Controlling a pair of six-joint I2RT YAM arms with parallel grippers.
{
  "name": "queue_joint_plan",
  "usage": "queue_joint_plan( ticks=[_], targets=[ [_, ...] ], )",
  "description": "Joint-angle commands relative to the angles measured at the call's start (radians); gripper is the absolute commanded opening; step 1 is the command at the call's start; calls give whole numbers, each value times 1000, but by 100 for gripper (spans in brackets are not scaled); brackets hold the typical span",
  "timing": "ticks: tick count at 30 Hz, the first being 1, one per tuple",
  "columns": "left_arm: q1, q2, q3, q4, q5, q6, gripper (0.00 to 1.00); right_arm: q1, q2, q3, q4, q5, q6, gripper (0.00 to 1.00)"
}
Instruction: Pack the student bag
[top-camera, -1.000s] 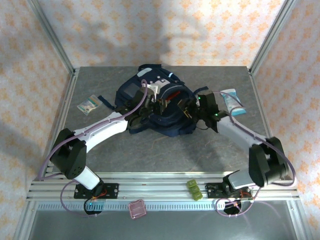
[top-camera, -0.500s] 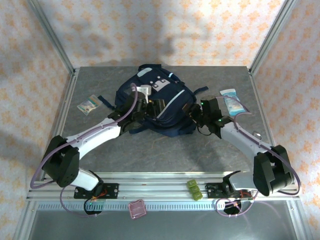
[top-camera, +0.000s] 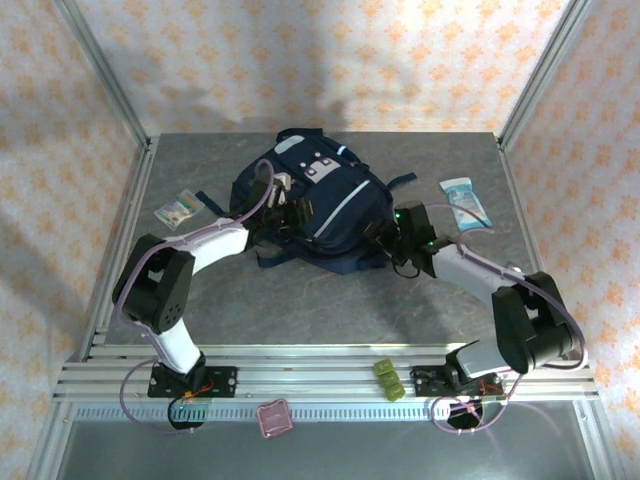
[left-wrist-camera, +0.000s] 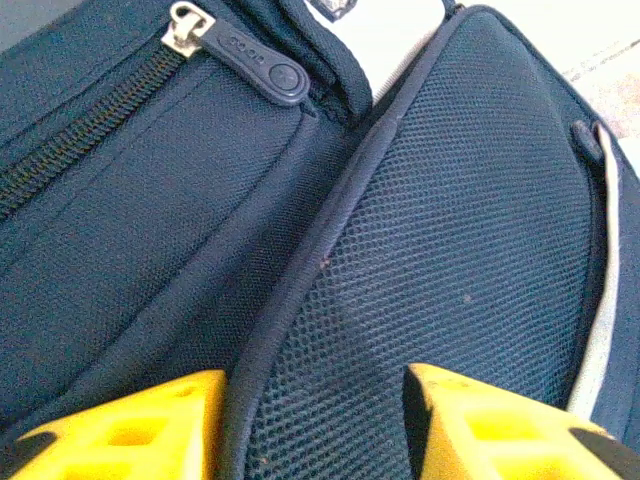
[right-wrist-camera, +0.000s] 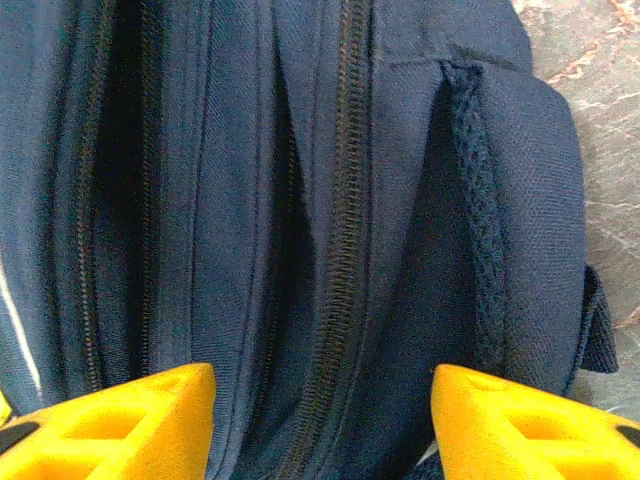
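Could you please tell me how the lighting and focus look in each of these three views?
Top view: even light, soft shadows on the back wall, the backpack nearly black with little detail. Left wrist view: mesh and zipper pull sharp, the pale patch at the top edge blown out. Right wrist view: zipper and weave crisp, folds deep in shadow.

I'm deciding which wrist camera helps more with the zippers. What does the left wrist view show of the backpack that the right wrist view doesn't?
Left wrist view: a silver zipper slider with a dark rubber pull tab, a navy mesh panel and a white stripe trim.
Right wrist view: long zipper teeth running down the fabric, a mesh-edged side pocket and the grey stone tabletop.
Shared: the large navy-blue fabric backpack, with the left gripper and right gripper each holding yellow fingers apart just above it.
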Motion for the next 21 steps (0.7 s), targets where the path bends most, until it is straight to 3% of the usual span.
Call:
queue_joint_plan(
  ticks=[1, 3, 4, 6, 11, 13, 18, 21],
  targets=[
    [-2, 29, 31, 54, 105, -21, 29, -7, 32, -21, 23, 55, 9, 58],
    [-2, 31, 29, 61, 116, -30, 6, -10, 61, -16, 28, 69, 7, 58],
    [-2, 27, 24, 65, 119, -36, 0, -14, 78, -9, 30, 76, 5, 57],
    [0, 12, 6, 79, 124, -50, 0, -24, 116, 8, 48, 81, 1, 54],
    [1, -69, -73, 146, 126, -127, 0, -48, 247, 125, 67, 98, -25, 30],
    [1, -91, -82, 155, 128, -150, 0, -56, 305, 198, 64, 97, -43, 26],
    [1, -73, -39, 174, 162, -207, 0, -72, 457, 415, 16, 107, -86, 25],
    [1, -48, 12, 160, 154, -231, 0, -71, 487, 513, -49, 111, -99, 31]
  ],
)
